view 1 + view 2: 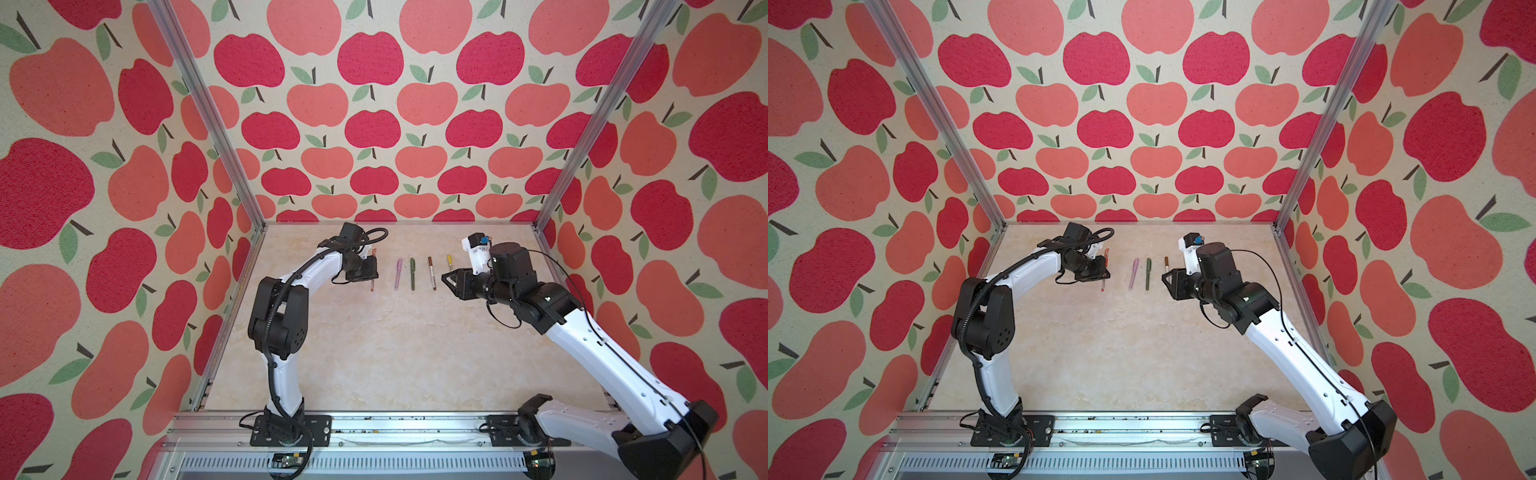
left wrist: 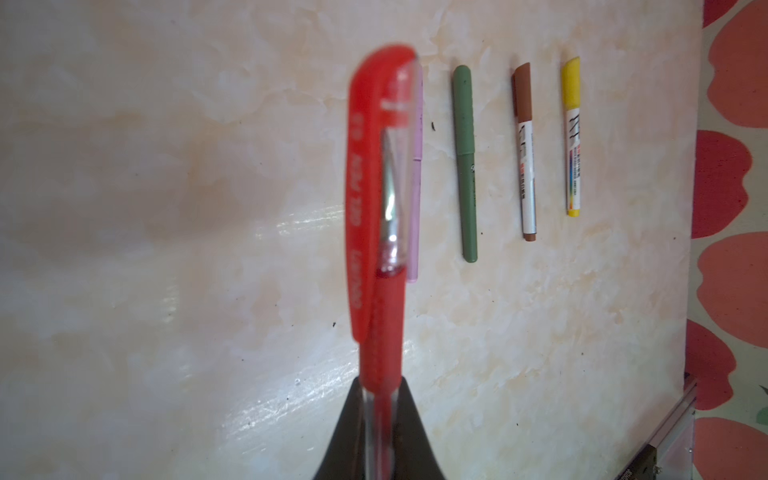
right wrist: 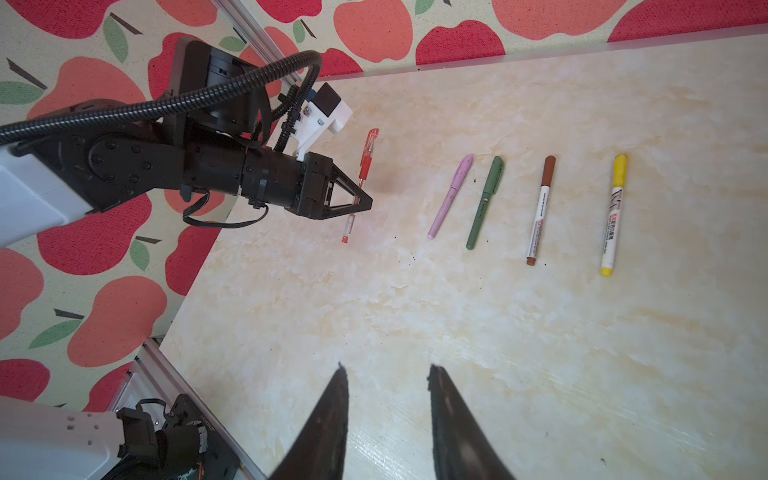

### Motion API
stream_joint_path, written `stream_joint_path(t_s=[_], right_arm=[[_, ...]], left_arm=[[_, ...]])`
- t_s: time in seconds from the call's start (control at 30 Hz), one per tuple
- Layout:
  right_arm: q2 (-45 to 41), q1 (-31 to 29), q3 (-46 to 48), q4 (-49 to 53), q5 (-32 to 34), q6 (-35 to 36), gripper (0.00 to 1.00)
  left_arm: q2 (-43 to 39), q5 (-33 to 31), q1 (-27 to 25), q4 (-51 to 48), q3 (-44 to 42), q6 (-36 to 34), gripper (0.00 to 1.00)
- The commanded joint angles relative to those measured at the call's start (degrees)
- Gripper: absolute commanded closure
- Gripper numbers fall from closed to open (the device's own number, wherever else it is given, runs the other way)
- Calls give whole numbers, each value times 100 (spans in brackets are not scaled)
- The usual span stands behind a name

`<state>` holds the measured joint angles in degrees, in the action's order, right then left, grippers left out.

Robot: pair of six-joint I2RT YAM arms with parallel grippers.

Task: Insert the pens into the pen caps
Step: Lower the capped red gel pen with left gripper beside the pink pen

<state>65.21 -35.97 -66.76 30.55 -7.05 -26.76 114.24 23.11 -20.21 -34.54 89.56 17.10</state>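
Red pen, capped, is hanging clamped in left end effector over tabletop while pink pen, green pen, brown pen and yellow pen are lying capped in a row and right end effector is idling apart and empty, so capping is looking finished.

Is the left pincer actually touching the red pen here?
Touching. The right wrist view shows the left pincer shut on the clear barrel of the red pen, with no gap at the tips; the left wrist view agrees.
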Motion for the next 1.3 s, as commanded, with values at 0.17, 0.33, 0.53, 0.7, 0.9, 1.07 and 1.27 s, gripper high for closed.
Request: stream_joint_path(t_s=[0.17,0.33,0.53,0.7,0.9,1.07,1.27], right_arm=[[-183,49,141,-53,-115,93,65],[-298,54,250,-127,-189,42,65],[-477,50,413,-236,-211,-21,65],[-595,52,488,-287,-220,-49,65],[-724,54,559,-330,-241,-76,66],[-792,54,584,-338,-263,-88,66],[-865,54,643,-369,-330,-127,67]], left_arm=[[1093,-1034,-340,-1031,1255,-260,100],[1549,-1498,-474,-1431,1840,-321,100],[1867,-1707,-545,-1669,2209,-271,100],[2095,-1752,-587,-1849,2492,-226,100],[2308,-1867,-668,-2072,2823,-282,99],[2406,-1915,-691,-2170,2975,-291,97],[2515,-1923,-730,-2235,3077,-304,95]])
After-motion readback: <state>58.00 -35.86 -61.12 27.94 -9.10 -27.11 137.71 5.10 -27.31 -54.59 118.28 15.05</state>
